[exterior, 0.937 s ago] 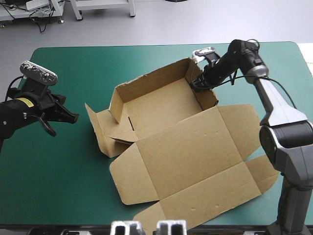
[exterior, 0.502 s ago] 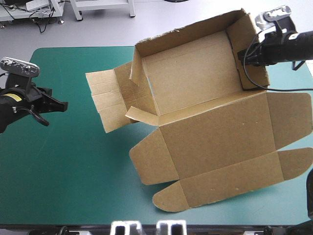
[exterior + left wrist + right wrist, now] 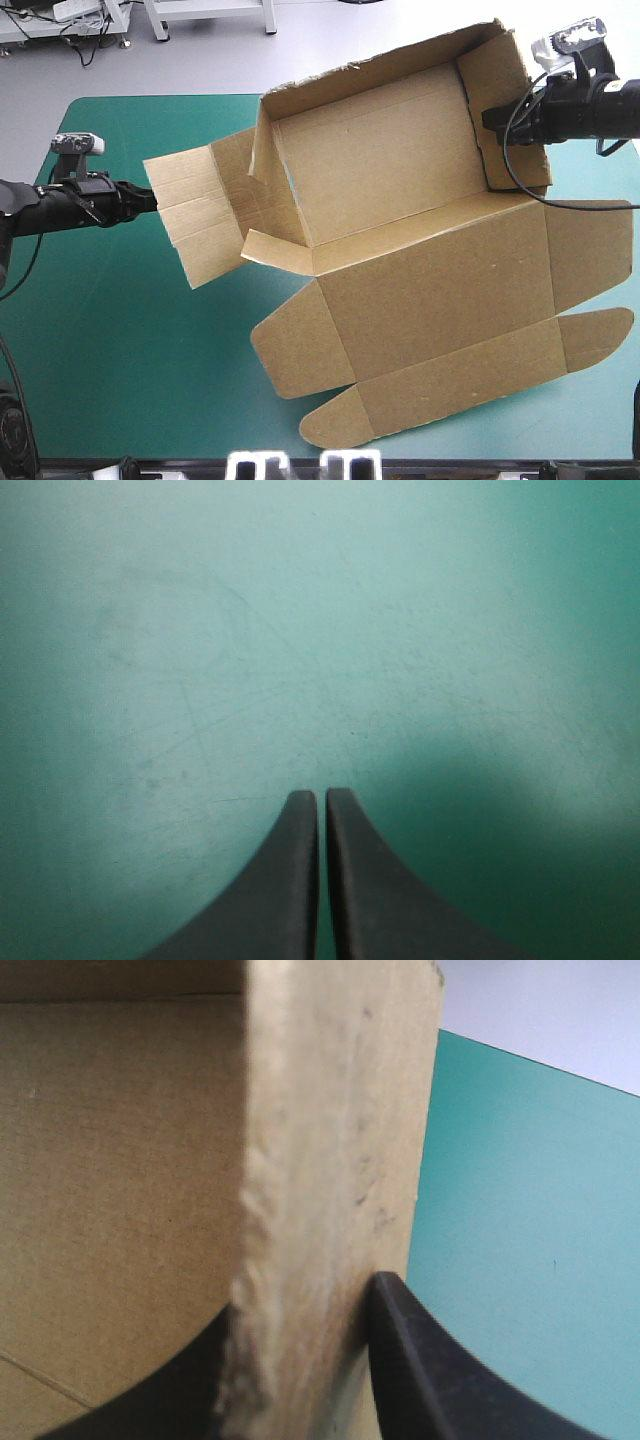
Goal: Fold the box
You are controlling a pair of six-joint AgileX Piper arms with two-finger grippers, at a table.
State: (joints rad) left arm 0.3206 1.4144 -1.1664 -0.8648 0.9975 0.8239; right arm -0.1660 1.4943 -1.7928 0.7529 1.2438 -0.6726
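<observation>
Teal-green table below, box half-formed, left flaps untucked; right tool clamps its upper-right wall, left tool together, empty

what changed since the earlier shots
The right gripper lifted the box up from the table and tipped it. The left gripper reached in toward the left flap, shut and empty. Unchanged: the right gripper's hold on the end wall; lid unfolded.

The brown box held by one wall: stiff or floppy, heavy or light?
Probably light: the right hand holds the box up by one wall. Fairly stiff: its lid juts out flat, though creased flaps may swing.
</observation>
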